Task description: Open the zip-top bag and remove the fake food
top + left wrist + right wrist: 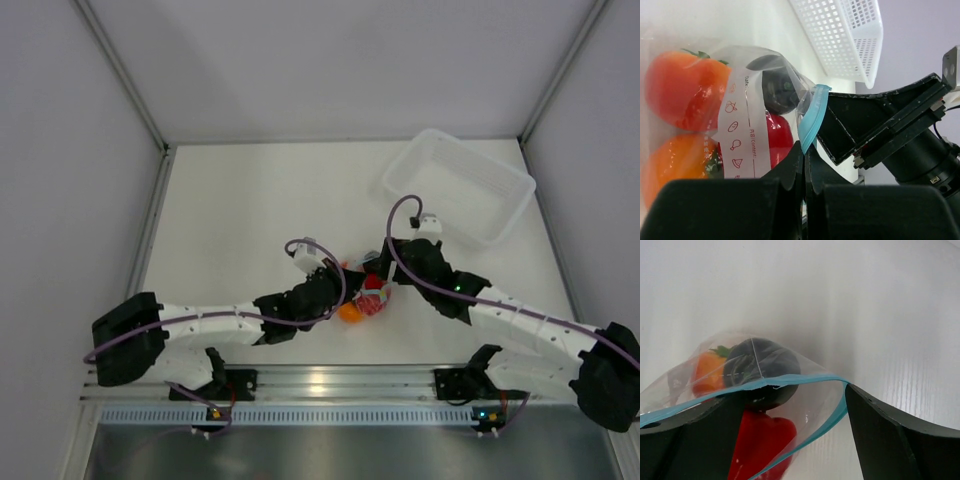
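The zip-top bag (372, 297) lies on the table between both grippers, its light-blue zip strip (812, 120) parted so the mouth gapes. Inside it I see two orange fruits (682, 90), a red pepper (777, 137) and a dark round piece (775, 87). My left gripper (805, 150) is shut on the blue strip at the bag's edge. My right gripper (790, 392) is open, fingers wide apart, with the open bag mouth (805, 405) spanning between them. Its right finger (890, 435) touches the strip's corner. In the right wrist view the pepper (762, 440) and dark piece (765, 365) show through the plastic.
A white perforated tray (497, 186) stands at the back right, also in the left wrist view (845, 35). White walls close in the table on three sides. The right gripper's black body (875, 120) sits close beside the left fingers.
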`<action>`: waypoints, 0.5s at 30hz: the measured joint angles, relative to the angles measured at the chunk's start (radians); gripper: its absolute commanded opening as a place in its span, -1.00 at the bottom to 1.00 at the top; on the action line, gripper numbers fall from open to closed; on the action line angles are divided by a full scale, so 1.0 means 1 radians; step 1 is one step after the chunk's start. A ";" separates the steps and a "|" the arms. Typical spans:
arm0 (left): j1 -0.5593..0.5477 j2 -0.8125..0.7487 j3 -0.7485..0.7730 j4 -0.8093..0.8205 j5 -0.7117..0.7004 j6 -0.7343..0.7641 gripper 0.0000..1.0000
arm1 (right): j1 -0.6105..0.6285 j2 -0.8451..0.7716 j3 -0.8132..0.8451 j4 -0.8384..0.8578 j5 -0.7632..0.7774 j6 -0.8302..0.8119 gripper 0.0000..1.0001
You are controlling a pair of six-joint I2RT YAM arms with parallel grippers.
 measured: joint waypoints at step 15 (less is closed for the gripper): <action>0.032 0.071 -0.035 0.044 0.021 -0.060 -1.00 | 0.068 0.037 -0.001 0.036 -0.111 -0.035 0.27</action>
